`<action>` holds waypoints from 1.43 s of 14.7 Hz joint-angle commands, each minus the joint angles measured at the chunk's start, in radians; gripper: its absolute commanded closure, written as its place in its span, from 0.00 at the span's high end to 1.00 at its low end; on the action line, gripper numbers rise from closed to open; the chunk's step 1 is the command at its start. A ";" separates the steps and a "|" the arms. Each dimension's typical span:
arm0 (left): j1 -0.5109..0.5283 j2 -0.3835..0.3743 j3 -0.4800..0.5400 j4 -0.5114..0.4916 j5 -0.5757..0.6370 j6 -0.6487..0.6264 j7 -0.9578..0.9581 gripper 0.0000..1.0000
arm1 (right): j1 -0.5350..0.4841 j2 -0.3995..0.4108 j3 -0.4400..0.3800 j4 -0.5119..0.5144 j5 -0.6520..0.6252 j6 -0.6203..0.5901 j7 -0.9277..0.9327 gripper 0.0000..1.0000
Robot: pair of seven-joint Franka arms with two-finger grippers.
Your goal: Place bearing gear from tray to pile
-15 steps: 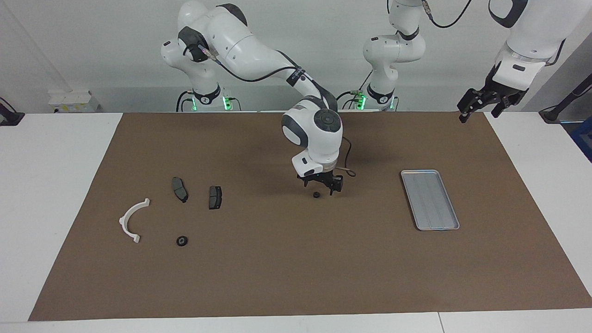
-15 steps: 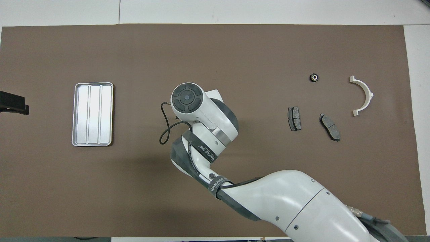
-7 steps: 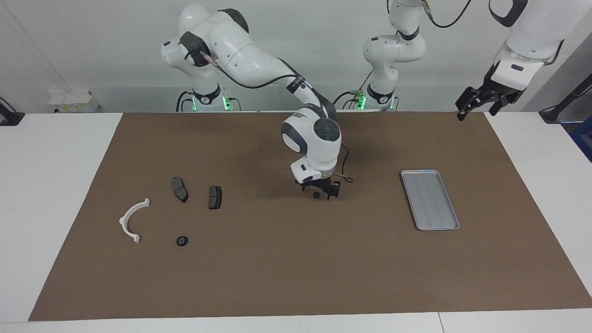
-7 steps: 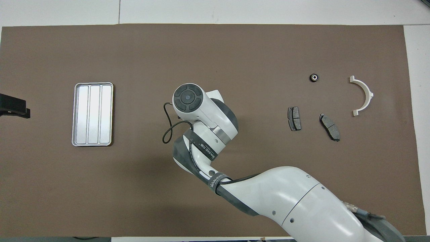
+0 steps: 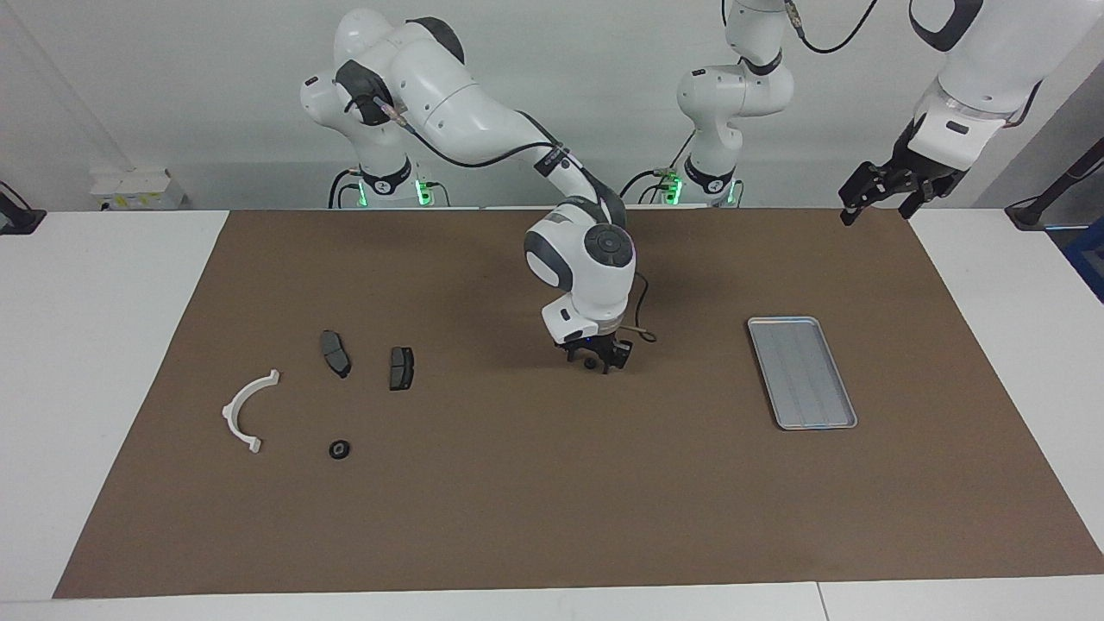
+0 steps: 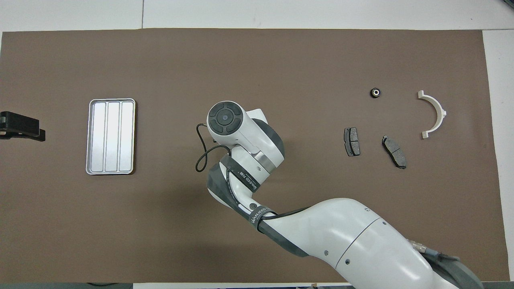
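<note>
you'll find the pile toward the right arm's end of the worktop point(image 5: 129, 345): a white plastic half-ring bracket point(image 5: 246, 411), curved and smooth, then a small black bearing gear point(image 5: 339, 449) already lying just beside it, and two flat dark grey brake pads point(image 5: 335, 353), matte and slightly angled to each other. they lie spread out, not stacked, so there is room among them for another part.

at the middle of the brown mat the right hand point(image 5: 593, 362) is down at the surface, its fingers narrowed around a second small black bearing gear point(image 5: 589, 364) — whether they have gripped it yet you cannot tell. my reading is that this is a pick-up midway, for carrying to the pile.

next comes the tray point(image 5: 802, 372), silver metal, ridged lengthwise, rounded at the corners, nothing on it. the left hand point(image 5: 880, 191) waits wide apart above the middle of the mat's left edge — clear of the work.
</note>
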 commanded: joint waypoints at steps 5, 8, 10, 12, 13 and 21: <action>-0.006 -0.008 0.001 -0.012 -0.010 0.003 0.014 1.00 | -0.017 0.002 0.011 -0.013 -0.012 0.020 0.001 0.00; -0.006 -0.008 0.001 -0.012 -0.010 0.001 0.025 1.00 | -0.017 -0.002 0.012 -0.004 -0.012 -0.003 0.001 0.00; -0.006 -0.010 0.001 -0.012 -0.010 0.000 0.028 1.00 | -0.023 -0.009 0.008 0.028 -0.021 -0.102 -0.007 0.00; -0.006 -0.011 0.001 -0.017 -0.010 -0.002 0.028 1.00 | -0.101 -0.031 0.009 0.123 -0.016 -0.228 -0.138 0.00; -0.006 -0.011 0.001 -0.018 -0.010 -0.002 0.028 1.00 | -0.161 -0.056 0.011 0.130 -0.016 -0.273 -0.250 0.00; -0.008 -0.014 -0.001 -0.028 -0.010 0.007 0.027 1.00 | -0.545 -0.121 0.012 -0.025 -0.018 -0.127 -0.933 0.00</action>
